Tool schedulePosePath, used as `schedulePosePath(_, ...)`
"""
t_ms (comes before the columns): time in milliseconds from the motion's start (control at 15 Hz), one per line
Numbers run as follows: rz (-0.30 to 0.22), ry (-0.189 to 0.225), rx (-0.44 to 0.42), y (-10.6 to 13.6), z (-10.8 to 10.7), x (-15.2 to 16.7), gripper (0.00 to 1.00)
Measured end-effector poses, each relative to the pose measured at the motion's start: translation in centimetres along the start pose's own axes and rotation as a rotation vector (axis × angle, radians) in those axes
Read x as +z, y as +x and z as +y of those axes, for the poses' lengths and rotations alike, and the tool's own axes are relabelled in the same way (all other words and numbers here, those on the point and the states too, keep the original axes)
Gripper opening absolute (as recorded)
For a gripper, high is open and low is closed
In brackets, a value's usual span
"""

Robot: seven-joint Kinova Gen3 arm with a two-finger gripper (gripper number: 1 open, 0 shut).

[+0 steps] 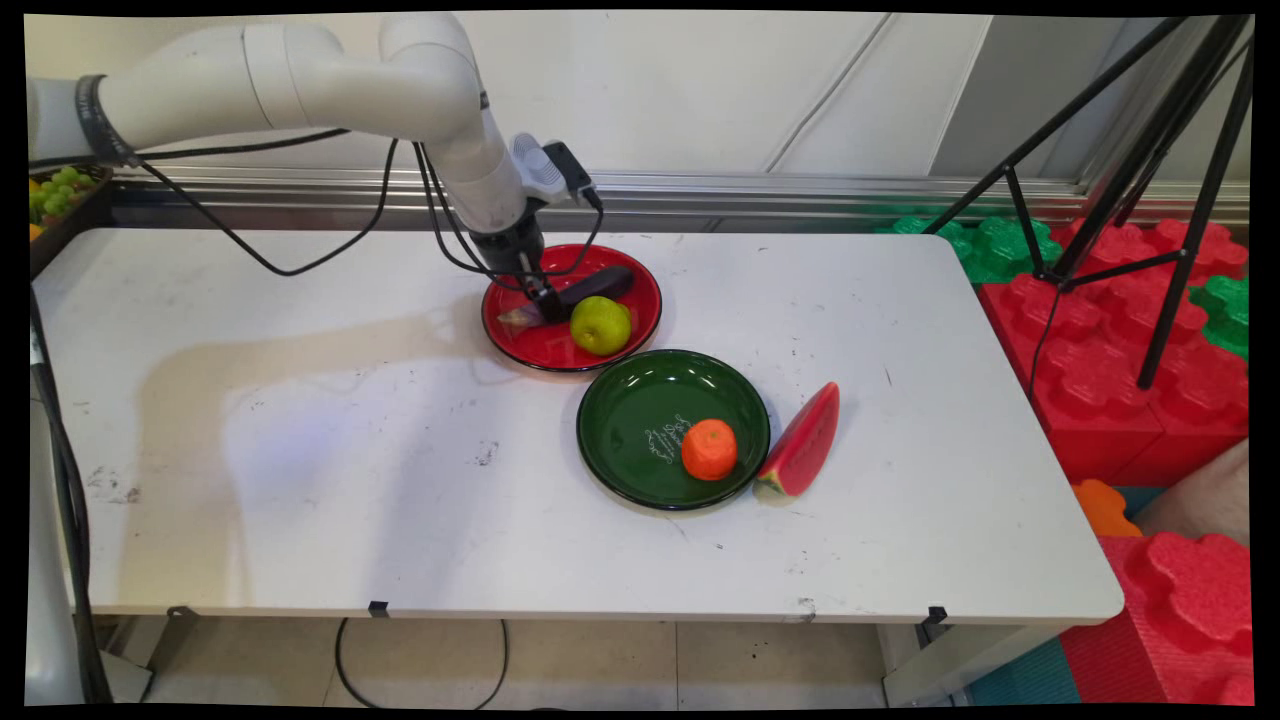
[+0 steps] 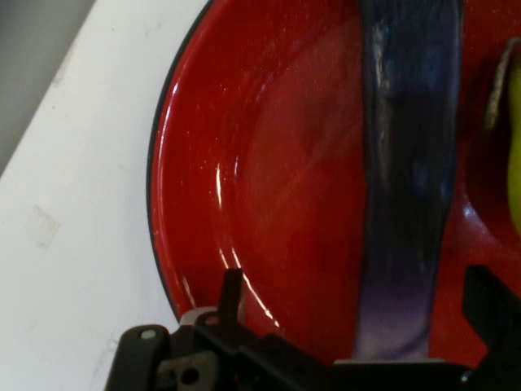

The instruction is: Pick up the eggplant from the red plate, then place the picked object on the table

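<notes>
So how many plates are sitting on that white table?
2. A glossy red round plate lies toward the far side under the black gripper; a glossy dark green round plate lies nearer, mid-table. None appears hidden.

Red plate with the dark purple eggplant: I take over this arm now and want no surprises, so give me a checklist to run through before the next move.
1. Black two-finger gripper down at the glossy red plate: ok.
2. Dark purple eggplant lies between the fingers, which stand apart on either side of it: ok.
3. Fingers pressing on the eggplant: no.
4. Yellow-green apple lies on the same plate, close beside the eggplant: not ok, little room.
5. Black cables hang over the plate's far rim: not ok.
6. Dark green plate with the orange tangerine, and the red watermelon slice against its rim, lie apart from the gripper: ok.
</notes>
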Motion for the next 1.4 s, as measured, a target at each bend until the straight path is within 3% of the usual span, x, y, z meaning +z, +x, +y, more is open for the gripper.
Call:
schedulePosePath(400, 0.009, -0.008, -0.032, -0.1, 0.0, 1.6, 1.0)
schedulePosePath(467, 0.013, -0.011, -0.037, -0.1, -0.1, 1.7, 0.0)
schedulePosePath(1000, 0.062, -0.001, -0.061, -1.1, -0.5, 0.2, 0.0)
schedulePosePath(1400, 0.11, 0.024, 0.001, -1.2, -1.0, -4.3, 0.0)
